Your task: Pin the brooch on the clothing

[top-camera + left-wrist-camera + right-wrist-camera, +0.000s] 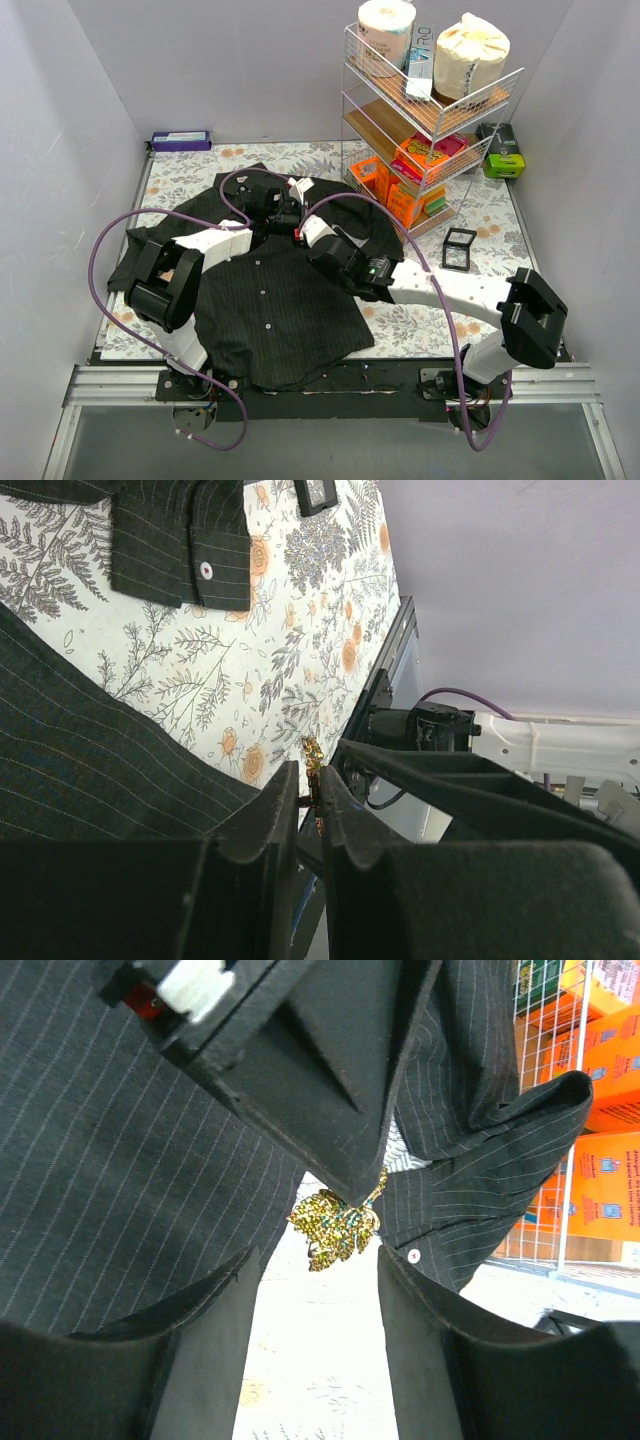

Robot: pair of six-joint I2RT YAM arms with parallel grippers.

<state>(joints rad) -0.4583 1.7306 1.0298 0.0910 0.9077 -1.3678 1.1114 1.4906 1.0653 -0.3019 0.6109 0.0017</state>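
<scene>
The clothing (270, 300) is a black pinstriped shirt lying flat on the floral cloth, collar toward the back. My left gripper (289, 216) hovers at the right side of the shirt. In the left wrist view its fingers (308, 777) are shut on the brooch (312, 748), seen edge-on as a thin golden strip. In the right wrist view the brooch (335, 1225) is a golden leaf hanging from the left gripper's dark fingertips (340, 1110), above pale cloth between shirt folds (120, 1160). My right gripper (318, 1260) is open, its fingers either side just below the brooch, not touching it.
A wire rack (430, 110) with paper rolls and orange boxes stands at the back right. A small black square frame (459, 250) lies to the right of the shirt. A purple box (181, 140) sits at the back left and a green box (503, 163) at the back right.
</scene>
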